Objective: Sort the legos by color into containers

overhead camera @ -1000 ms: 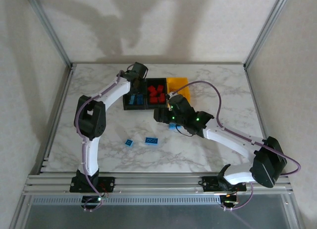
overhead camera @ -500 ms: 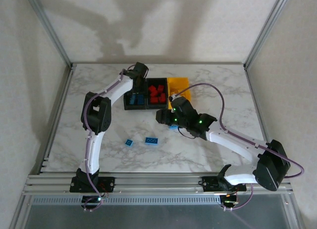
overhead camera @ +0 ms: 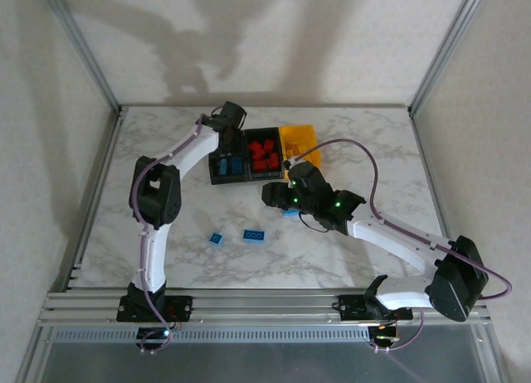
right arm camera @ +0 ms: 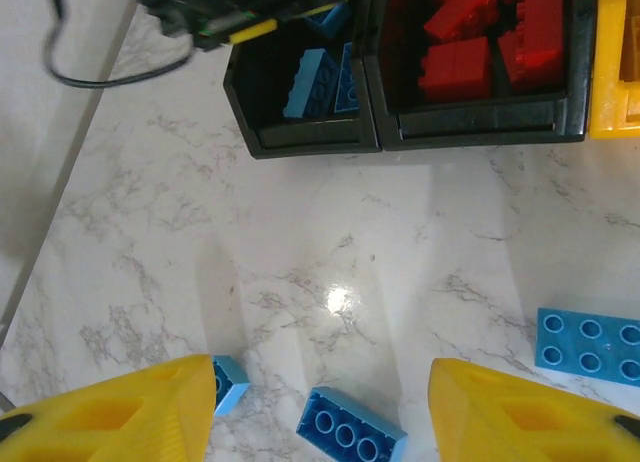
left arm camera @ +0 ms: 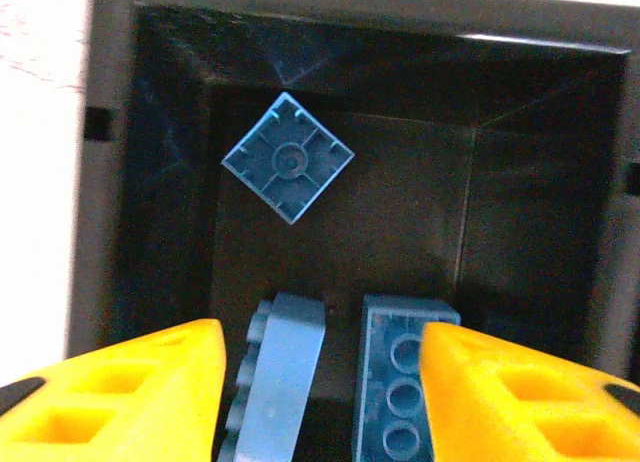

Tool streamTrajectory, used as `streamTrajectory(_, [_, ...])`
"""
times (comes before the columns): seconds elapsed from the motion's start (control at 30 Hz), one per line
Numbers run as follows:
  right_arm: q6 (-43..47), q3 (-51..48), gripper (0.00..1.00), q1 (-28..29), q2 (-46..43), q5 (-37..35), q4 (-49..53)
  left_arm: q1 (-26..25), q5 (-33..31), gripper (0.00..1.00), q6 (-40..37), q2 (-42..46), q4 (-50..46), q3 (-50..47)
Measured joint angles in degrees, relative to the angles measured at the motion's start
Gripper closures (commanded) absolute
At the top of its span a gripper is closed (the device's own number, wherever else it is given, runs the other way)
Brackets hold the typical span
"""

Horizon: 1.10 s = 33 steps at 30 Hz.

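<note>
Three containers joined in a row at upper centre of the top view: left black bin [overhead camera: 214,169] holds blue legos, middle black bin [overhead camera: 246,157] holds red legos [overhead camera: 264,154], yellow bin [overhead camera: 299,139] on the right.

Left wrist view: a square blue brick [left arm camera: 287,158] lies underside-up in the upper left of the bin floor, turned cornerwise. Two long blue bricks [left arm camera: 400,367] lie side by side at the bottom, long axes running up-down the frame, the left one on its side. The rest of the floor is bare.

Left gripper [left arm camera: 320,332] hangs over this bin, jaws spread wide, nothing between them.

Three loose blue legos on the marble table [overhead camera: 166,151], below the bins. Right wrist view: a small one [right arm camera: 228,382] at lower left, a three-stud-long one [right arm camera: 350,437] with its axis slightly tilted from horizontal, and a wider one [right arm camera: 588,344] at right, roughly horizontal.

Right gripper [right arm camera: 320,367] is above the table, jaws open and empty. Bare marble lies between the loose bricks and the bin fronts. A black cable [right arm camera: 100,72] loops at upper left.
</note>
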<state>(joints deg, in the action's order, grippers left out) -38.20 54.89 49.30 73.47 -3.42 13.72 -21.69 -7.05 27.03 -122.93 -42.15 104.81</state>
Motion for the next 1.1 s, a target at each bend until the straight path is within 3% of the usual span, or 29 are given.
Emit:
streamTrajectory(0.4, [0.02,-2.45,0.37,-0.04,-5.38,-0.63,3.15,-2.75,5.16,0.35,-0.07,24.30,4.46,-22.58])
streamTrajectory(0.6, [-0.79,-4.90,0.29,-0.04,-8.17,-1.01,6.10,-8.66,8.92,0.28,0.74,31.26,5.70,-34.12])
streamTrajectory(0.77, [-2.93,-7.98,0.24,-0.15,-12.17,-1.09,9.09,-13.92,10.82,0.13,5.16,37.31,7.61,-42.84])
streamTrajectory(1.1, [-6.84,-14.08,0.25,-1.97,-18.88,1.75,14.58,-24.74,10.38,0.07,15.98,39.85,10.71,-49.11])
